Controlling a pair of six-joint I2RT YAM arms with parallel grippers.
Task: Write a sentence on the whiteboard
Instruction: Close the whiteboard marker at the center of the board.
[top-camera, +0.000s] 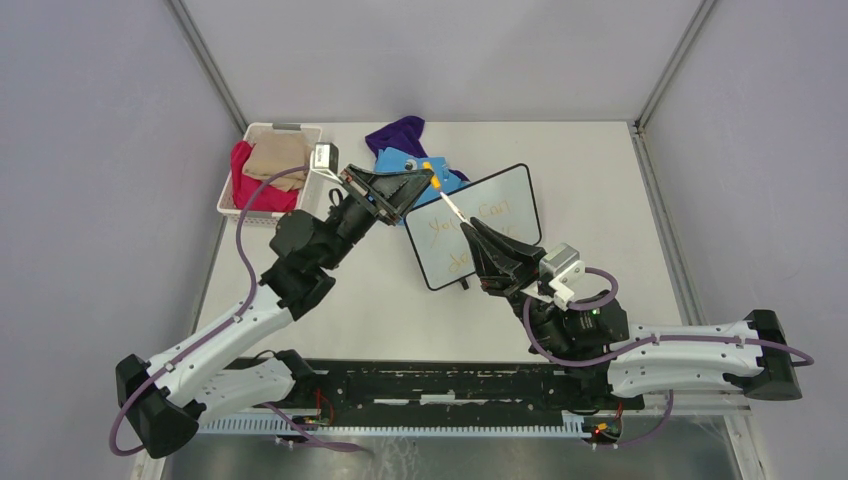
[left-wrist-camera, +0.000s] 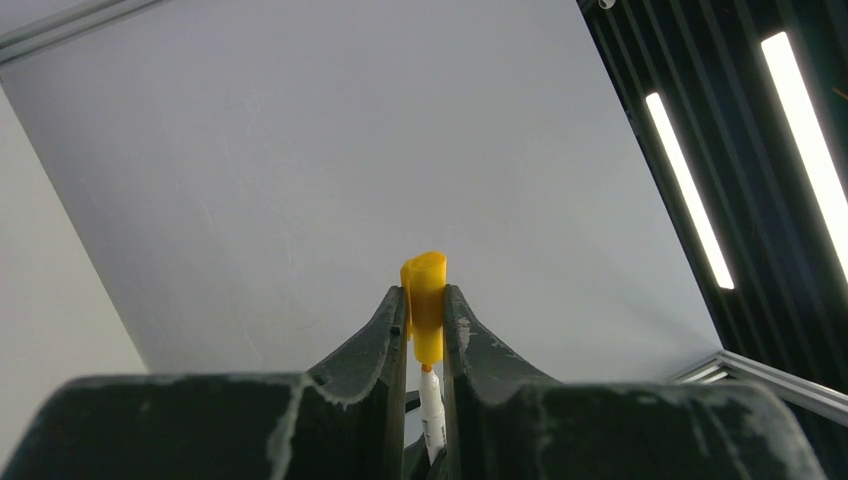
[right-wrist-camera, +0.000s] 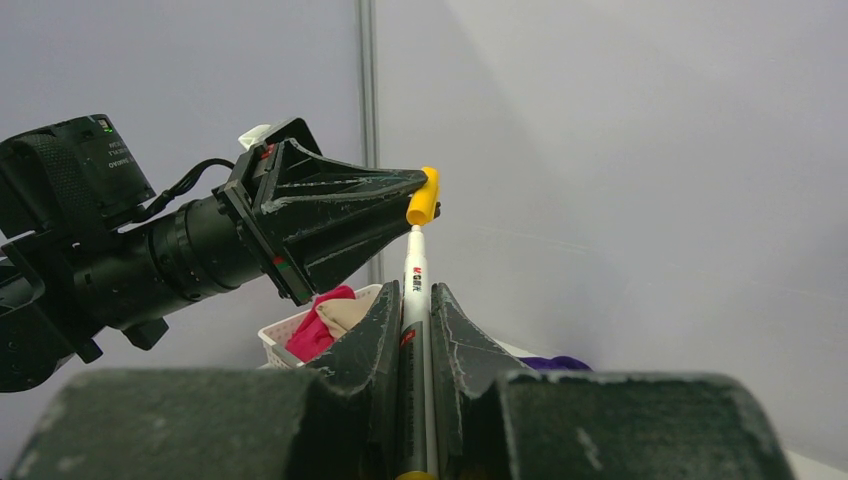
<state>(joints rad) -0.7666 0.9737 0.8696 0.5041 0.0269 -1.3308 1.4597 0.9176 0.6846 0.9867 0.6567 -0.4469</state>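
The whiteboard (top-camera: 500, 195) lies tilted on the table with the orange sentence (top-camera: 462, 232) on it, partly hidden by my right gripper. My right gripper (top-camera: 471, 228) is shut on a white marker (right-wrist-camera: 414, 300) and holds it above the board, tip pointing up and left. My left gripper (top-camera: 432, 181) is shut on the yellow marker cap (left-wrist-camera: 426, 300). The marker tip (right-wrist-camera: 414, 229) sits just at the cap's opening, right below the cap (right-wrist-camera: 424, 196). The marker (left-wrist-camera: 431, 410) also shows in the left wrist view.
A white basket (top-camera: 262, 131) with red and tan cloths stands at the back left. A flat blue object and a purple cloth (top-camera: 400, 140) lie behind the whiteboard. Grey walls enclose the table on three sides.
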